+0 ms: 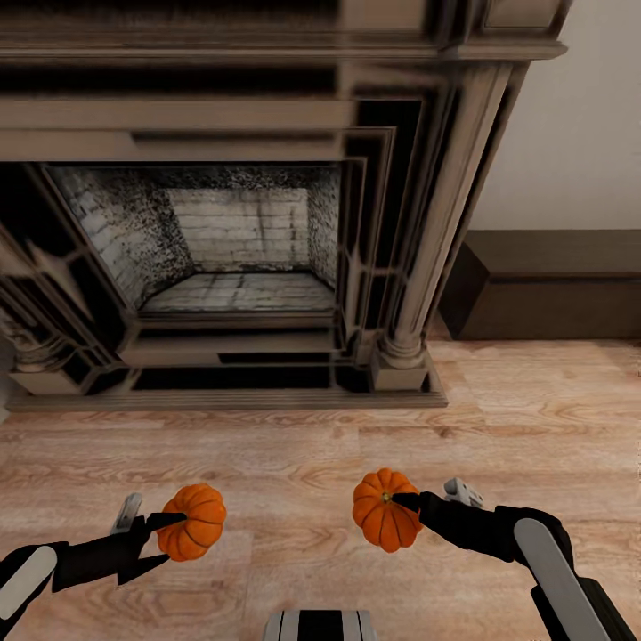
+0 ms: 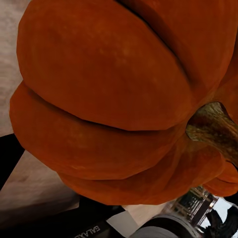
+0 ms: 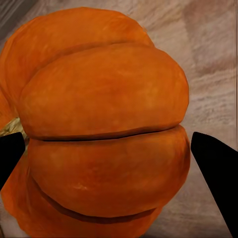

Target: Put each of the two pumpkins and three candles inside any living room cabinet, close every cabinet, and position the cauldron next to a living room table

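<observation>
Facing fireplace (image 1: 240, 231), each hand grips a pumpkin.

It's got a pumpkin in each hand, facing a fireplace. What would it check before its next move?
1. Left gripper shut on the left pumpkin: ok.
2. Right gripper shut on the right pumpkin: ok.
3. Both pumpkins lifted off the wooden floor: ok, it seems.
4. Cabinet in sight, low and dark, right of the fireplace: ok.
5. Cabinet open to receive them: cannot tell.
6. Candles located: cannot tell.
</observation>
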You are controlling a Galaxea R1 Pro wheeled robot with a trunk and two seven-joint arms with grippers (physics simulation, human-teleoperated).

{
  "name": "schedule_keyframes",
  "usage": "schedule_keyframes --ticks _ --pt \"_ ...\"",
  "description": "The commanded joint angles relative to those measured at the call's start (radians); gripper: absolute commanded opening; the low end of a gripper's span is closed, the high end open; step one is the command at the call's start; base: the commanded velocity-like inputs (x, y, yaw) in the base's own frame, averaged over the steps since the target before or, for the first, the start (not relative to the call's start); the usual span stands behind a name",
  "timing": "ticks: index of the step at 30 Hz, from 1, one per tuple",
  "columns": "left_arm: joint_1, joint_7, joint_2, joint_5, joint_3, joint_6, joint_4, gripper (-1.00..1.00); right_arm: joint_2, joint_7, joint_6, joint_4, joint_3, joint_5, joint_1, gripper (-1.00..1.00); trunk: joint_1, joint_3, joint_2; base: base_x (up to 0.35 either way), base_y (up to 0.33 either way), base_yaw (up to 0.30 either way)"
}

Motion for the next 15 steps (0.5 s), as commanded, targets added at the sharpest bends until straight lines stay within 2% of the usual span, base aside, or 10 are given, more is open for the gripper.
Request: schedule_keyframes --ticks 1,15 --pt "0.0 0.001 0.0 -0.002 0.0 -0.003 0.0 -1.0 0.0 0.001 0.0 0.0 0.0 0.0 0.0 -1.0 0.0 0.003 0.0 0.0 0.0 -0.197" --pt "0.0 0.002 -0.001 -0.009 0.0 -0.003 0.0 -1.0 0.0 0.005 -0.002 0.004 -0.004 -0.002 0.0 -1.0 -0.007 0.048 0.004 0.0 0.0 -0.245"
